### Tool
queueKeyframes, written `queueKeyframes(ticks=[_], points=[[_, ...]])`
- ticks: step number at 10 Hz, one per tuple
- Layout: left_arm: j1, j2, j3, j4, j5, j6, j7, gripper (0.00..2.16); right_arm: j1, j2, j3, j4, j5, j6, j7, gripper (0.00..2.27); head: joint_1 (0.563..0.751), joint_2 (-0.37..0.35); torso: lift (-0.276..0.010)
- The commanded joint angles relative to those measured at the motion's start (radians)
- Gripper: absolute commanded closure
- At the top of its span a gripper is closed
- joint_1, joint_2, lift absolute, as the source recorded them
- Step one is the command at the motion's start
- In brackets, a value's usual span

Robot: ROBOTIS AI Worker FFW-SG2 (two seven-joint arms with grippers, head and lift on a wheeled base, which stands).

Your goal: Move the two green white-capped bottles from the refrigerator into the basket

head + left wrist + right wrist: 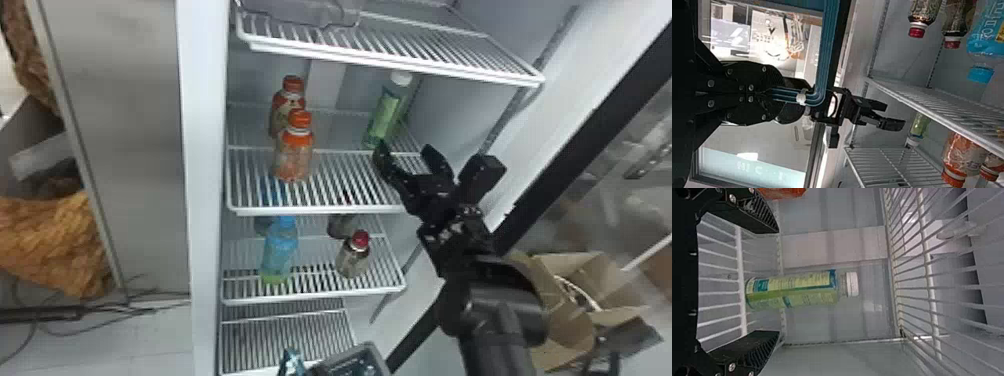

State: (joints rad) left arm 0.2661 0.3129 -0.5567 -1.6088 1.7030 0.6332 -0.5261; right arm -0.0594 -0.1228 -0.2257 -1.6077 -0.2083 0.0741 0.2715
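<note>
Black right gripper gapes wide, empty; at its eleven o'clock, the white wire shelf holds one green white-capped bottle. Black left gripper is closed, empty.

Likely a lab or workshop: floor cables, cardboard box, wire-shelved refrigerator

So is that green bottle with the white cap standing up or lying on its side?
Upright: in the head view, the green white-capped bottle rests base-down on the shelf, cap on top.
</note>
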Motion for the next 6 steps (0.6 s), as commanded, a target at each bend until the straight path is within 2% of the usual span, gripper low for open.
queueKeyframes(ticks=[1,6], points=[[-0.001,0.0,0.0,0.0,0.0,0.0,0.0,1.22,-0.034,-0.001,0.01,0.033,0.007,-0.013,-0.012,0.13,0.695,-0.35,-0.004],[-0.013,0.003,-0.01,0.007,0.002,0.0,0.002,1.22,-0.193,-0.017,0.042,0.217,0.071,-0.04,-0.066,0.13,0.695,-0.35,-0.004]])
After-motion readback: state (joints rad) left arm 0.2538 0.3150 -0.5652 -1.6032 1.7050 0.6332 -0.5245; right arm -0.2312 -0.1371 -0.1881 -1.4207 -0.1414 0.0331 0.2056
